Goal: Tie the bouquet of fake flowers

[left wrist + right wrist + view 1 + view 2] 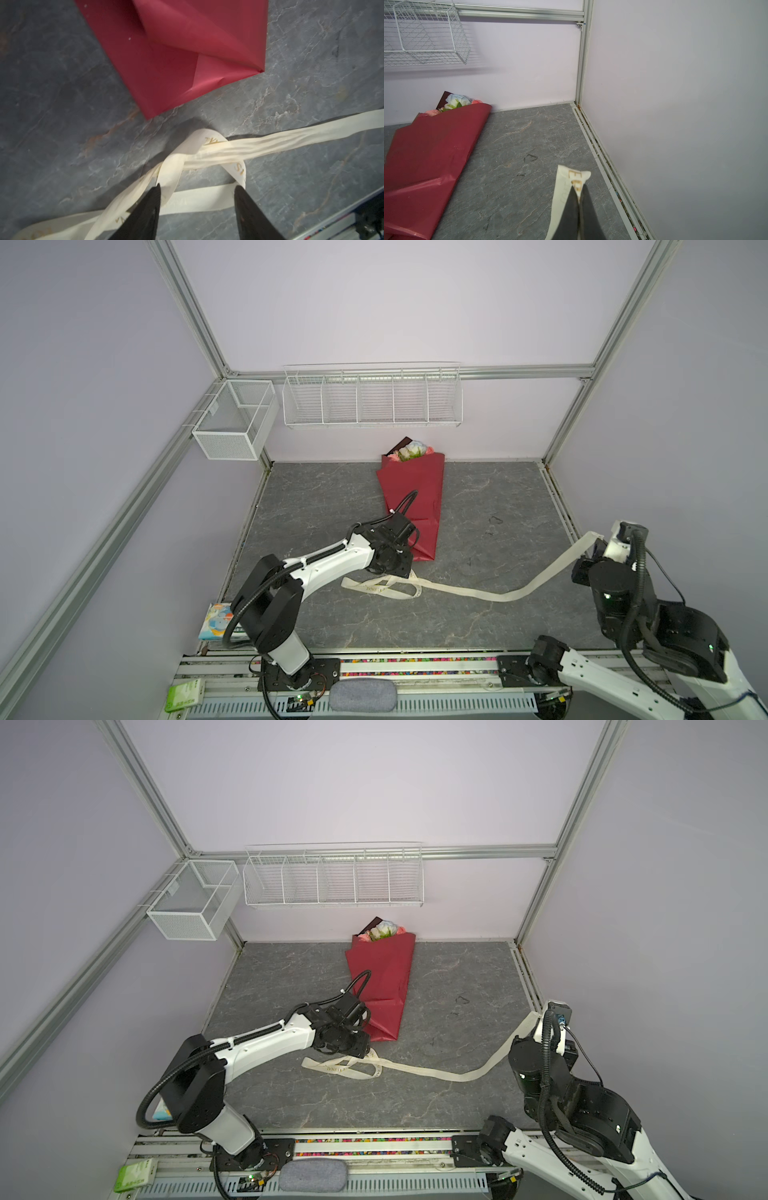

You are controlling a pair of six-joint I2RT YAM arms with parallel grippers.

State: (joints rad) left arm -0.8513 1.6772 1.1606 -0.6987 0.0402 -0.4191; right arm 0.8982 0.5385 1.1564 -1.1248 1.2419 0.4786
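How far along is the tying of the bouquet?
Done: the bouquet lies wrapped. In hand: the right hand is shut on one end of the ribbon; the left hand is open over a loose loop of it. Left: the ribbon lies off the stem end, not around it, so all the tying is still to do.

I see two matching arms: the left arm [328, 566] and right arm [594, 672] have glossy white links between chunky black joint housings. A black corrugated cable [328, 552] runs along each, and a white zip tie [392, 510] cinches the left one's. Small green lights [607, 595] glow on the right arm. The left gripper [197, 186] and right gripper [579, 193] carry matte black, tapering fingers [143, 216].
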